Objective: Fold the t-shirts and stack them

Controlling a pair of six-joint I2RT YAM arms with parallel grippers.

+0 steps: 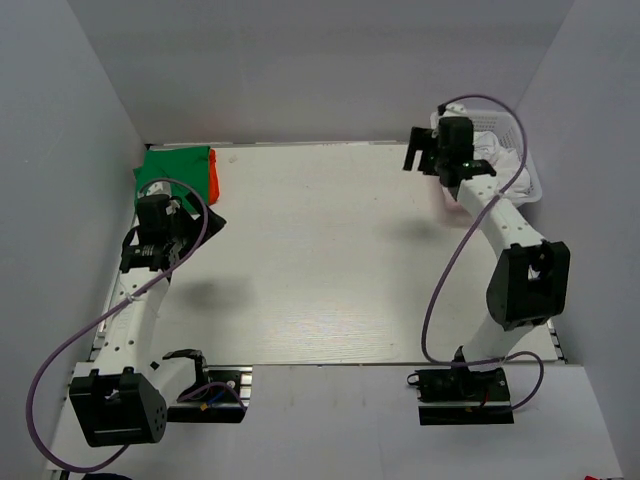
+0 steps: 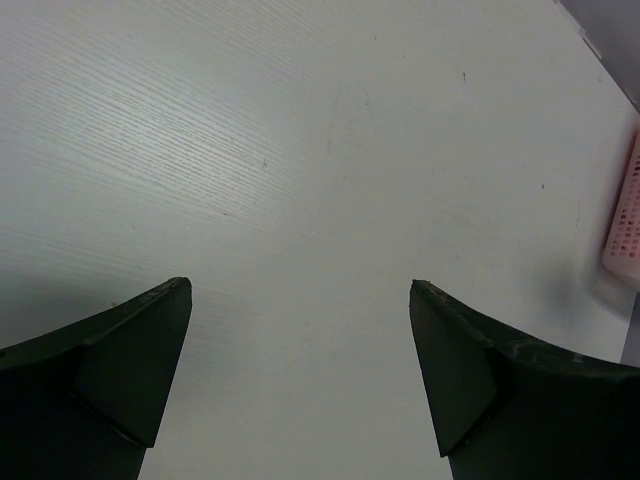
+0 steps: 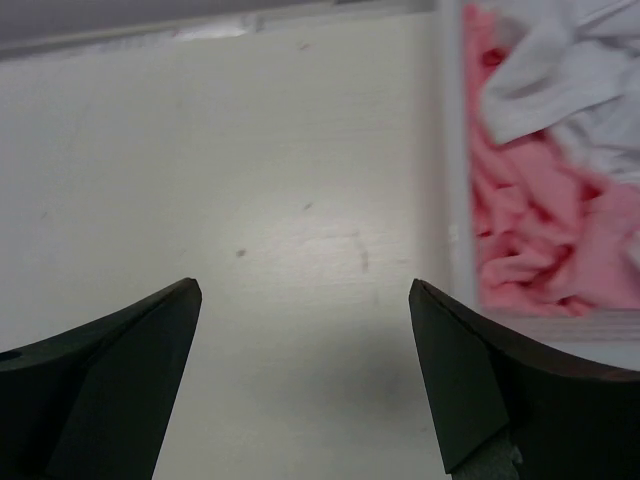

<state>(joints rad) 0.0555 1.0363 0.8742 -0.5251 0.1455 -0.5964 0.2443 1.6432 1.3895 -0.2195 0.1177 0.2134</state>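
Left wrist view: left jaws spread wide, empty, above the white wood-grain surface (image 2: pixel 330 150). Right jaws likewise wide apart, empty, beside the white plastic mesh basket (image 3: pixel 450 160) holding a crumpled pink cotton t-shirt (image 3: pixel 530 230) and a white cotton t-shirt (image 3: pixel 560 70). A folded green cotton t-shirt (image 1: pixel 178 168) lies in the far-left corner.

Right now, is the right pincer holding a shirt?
No, the right pincer hangs open over bare table; the pink shirt lies in the basket beside it.
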